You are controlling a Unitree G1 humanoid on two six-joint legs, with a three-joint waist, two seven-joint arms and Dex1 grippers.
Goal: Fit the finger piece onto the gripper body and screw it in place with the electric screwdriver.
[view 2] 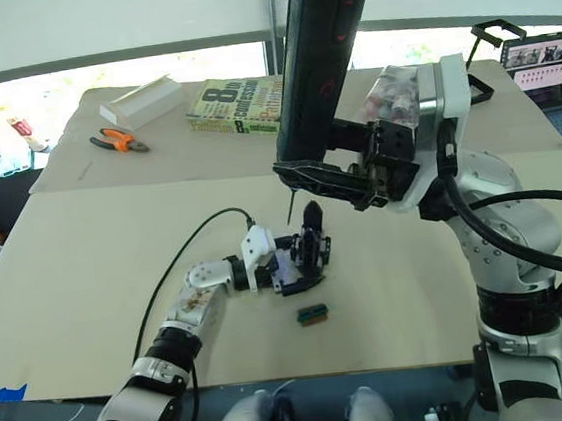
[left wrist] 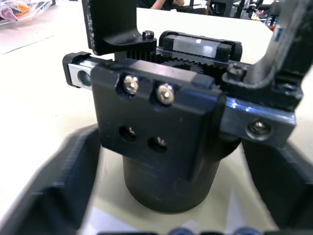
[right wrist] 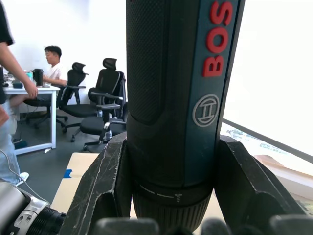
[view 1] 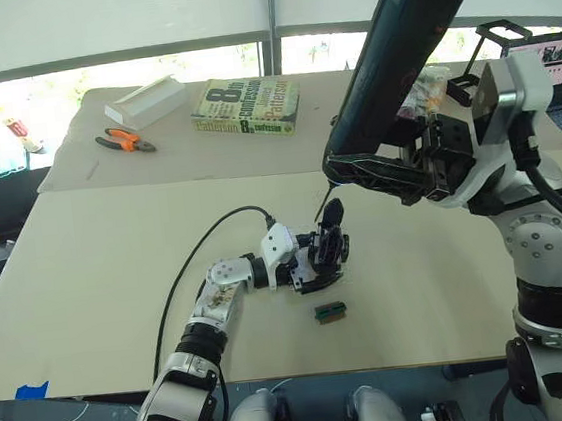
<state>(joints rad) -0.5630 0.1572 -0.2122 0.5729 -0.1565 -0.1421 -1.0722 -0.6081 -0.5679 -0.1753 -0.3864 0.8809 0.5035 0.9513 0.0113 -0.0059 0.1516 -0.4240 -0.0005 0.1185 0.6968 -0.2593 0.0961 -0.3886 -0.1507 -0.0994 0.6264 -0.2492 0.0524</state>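
The left gripper was opening around the gripper body, the right gripper was clamped on the electric screwdriver just above that body.

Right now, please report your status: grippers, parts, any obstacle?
Right gripper shut on electric screwdriver, bit above gripper body. Left gripper opening around gripper body. Green block nearby, apart.

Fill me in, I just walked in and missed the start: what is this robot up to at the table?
It is mid-assembly. The left gripper is opening around the chunky black gripper body, releasing it on the beige table. The right gripper grips the long black cylindrical electric screwdriver, its thin metal bit pointing down just above the body. A small green block lies beside it; orange-handled pliers sit at the far edge.
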